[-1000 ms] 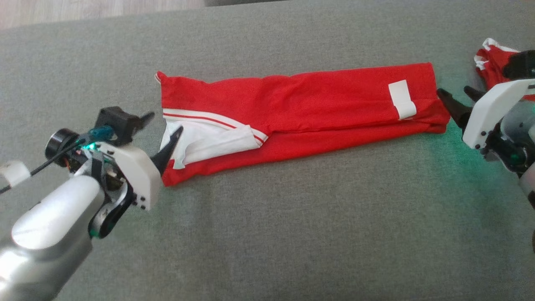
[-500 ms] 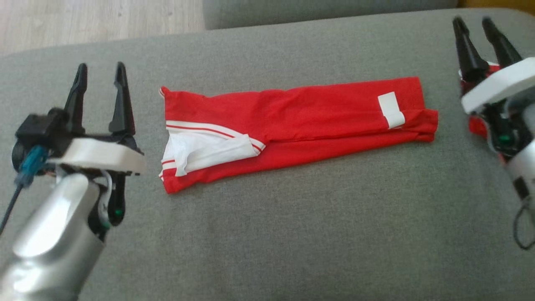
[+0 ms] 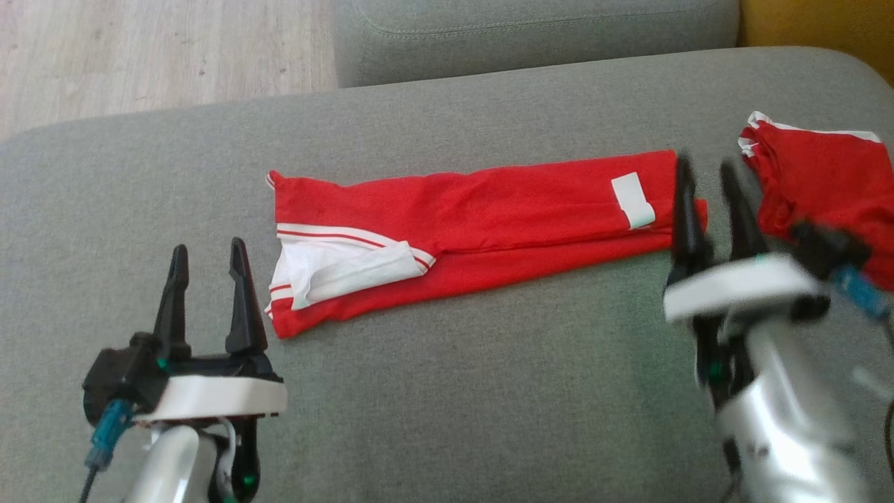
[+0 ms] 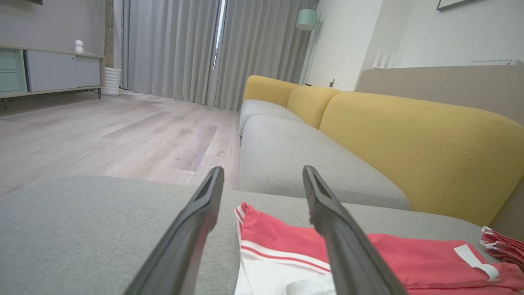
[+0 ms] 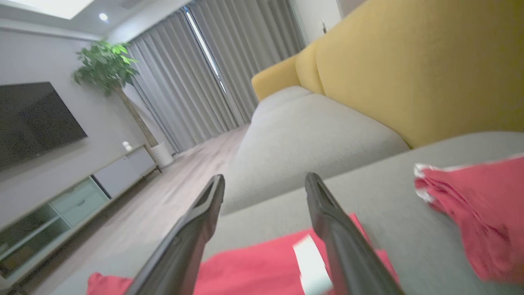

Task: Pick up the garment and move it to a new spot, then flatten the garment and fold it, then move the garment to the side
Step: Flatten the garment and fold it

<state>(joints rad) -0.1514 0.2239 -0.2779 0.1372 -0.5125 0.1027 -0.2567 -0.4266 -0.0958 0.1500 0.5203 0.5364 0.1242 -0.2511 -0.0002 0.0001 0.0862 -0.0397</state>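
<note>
The light is soft and even, like daytime. A bright strip shines through the gap in the curtains (image 4: 176,49), and a small ceiling lamp (image 5: 103,17) glows. The grey sofa (image 3: 447,405) has hardly any shadows. My right gripper (image 3: 704,171) looks smeared in the head view, and its wrist picture is fuzzy all over. My left wrist picture is sharp.

We hold our left gripper (image 3: 209,246) at 7 o'clock in the head view, fingers toward 12, jaws wide, empty | our right gripper (image 3: 705,166) at 4 o'clock, fingers toward 12, jaws wide, empty, outline blurred
</note>
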